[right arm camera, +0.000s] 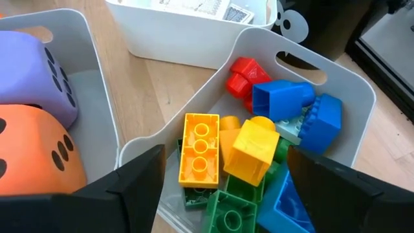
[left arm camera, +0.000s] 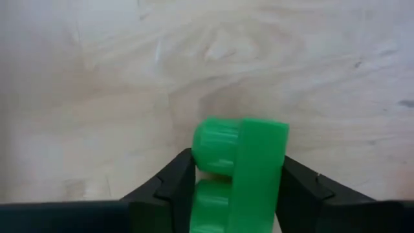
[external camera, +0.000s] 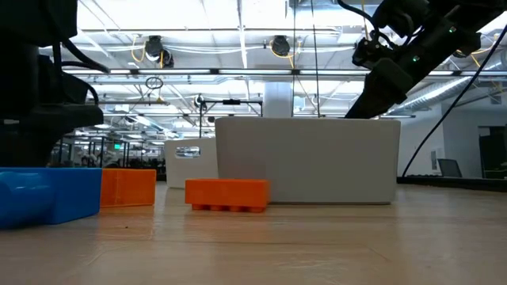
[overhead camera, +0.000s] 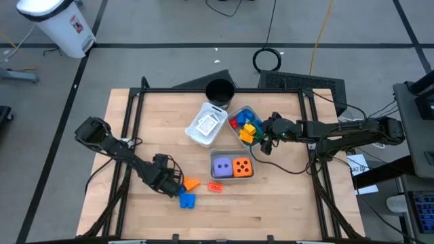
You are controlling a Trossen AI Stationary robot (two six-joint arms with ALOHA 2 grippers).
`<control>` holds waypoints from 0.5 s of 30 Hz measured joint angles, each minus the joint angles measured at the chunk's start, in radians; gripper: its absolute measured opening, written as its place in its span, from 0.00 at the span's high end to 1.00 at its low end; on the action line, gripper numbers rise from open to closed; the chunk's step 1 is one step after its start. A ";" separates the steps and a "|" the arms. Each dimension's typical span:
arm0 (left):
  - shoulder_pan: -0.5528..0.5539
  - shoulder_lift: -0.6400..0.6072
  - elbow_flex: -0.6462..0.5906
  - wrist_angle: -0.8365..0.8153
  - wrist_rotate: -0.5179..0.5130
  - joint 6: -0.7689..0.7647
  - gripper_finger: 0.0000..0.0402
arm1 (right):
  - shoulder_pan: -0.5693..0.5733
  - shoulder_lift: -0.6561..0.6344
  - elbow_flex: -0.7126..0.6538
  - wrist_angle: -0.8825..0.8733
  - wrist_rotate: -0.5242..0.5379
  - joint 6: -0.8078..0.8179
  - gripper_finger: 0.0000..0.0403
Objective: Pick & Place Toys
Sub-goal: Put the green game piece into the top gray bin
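Observation:
In the left wrist view a green block [left arm camera: 240,169] sits between the fingers of my left gripper [left arm camera: 238,194], which points steeply down at the table's near left [overhead camera: 169,181] and is shut on it. Close beside it on the wood lie an orange block [overhead camera: 192,183], a red-orange block [overhead camera: 215,186] and a blue block [overhead camera: 186,199]. My right gripper [right arm camera: 236,194] hangs open above the tray of mixed blocks [right arm camera: 259,149], touching nothing. A purple die [overhead camera: 221,166] and an orange die [overhead camera: 243,167] sit in a second tray. My left gripper pinches the green block between its two fingers, one finger [left arm camera: 173,189] on the studded side and the other on the block's flat side [left arm camera: 275,169]. The fingers come from above, pointing steeply down. Whether the block rests on the wood or is lifted clear, I cannot tell.
A white tray with flat tiles [overhead camera: 207,124] stands at the middle back, next to the block tray [overhead camera: 252,112]. A black round cup [overhead camera: 219,90] stands at the far edge. Bare wood lies along the near edge and at the table's right.

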 joint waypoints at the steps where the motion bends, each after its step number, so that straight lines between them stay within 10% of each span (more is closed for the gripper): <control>1: 0.000 -0.001 0.000 -0.003 -0.016 0.003 0.59 | 0.000 0.000 0.000 0.003 0.000 0.000 0.27; 15: 0.084 -0.101 0.209 0.056 -0.484 0.412 0.88 | 0.007 0.000 0.000 0.152 0.000 -0.037 0.27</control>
